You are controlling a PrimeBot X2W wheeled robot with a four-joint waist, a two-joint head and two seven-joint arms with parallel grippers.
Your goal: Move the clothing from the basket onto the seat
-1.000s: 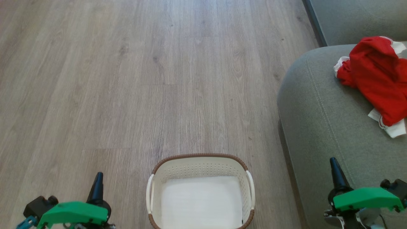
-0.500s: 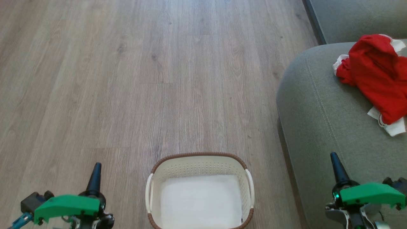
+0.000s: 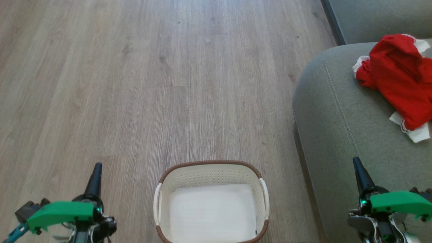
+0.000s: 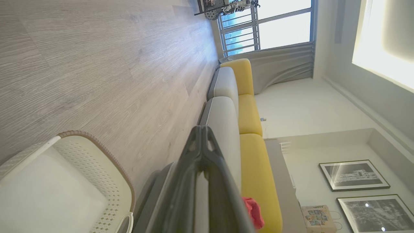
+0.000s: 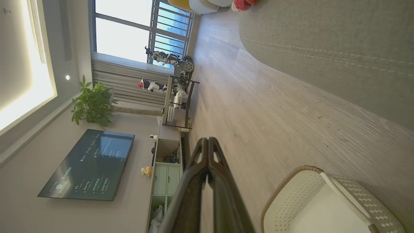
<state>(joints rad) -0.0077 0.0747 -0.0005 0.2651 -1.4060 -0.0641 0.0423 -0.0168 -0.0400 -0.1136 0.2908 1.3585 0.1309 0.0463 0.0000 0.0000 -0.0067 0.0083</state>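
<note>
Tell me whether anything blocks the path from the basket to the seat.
Nothing visible does. Bare floor separates the basket from the seat. What shows of the basket's inside holds no clothing; it already lies on the seat.

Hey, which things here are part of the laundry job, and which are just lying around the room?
Part of the job:
red clothing, lying on the seat
basket on the floor, no red showing in it

Just around:
television
potted plant
framed pictures
yellow cushions
</note>
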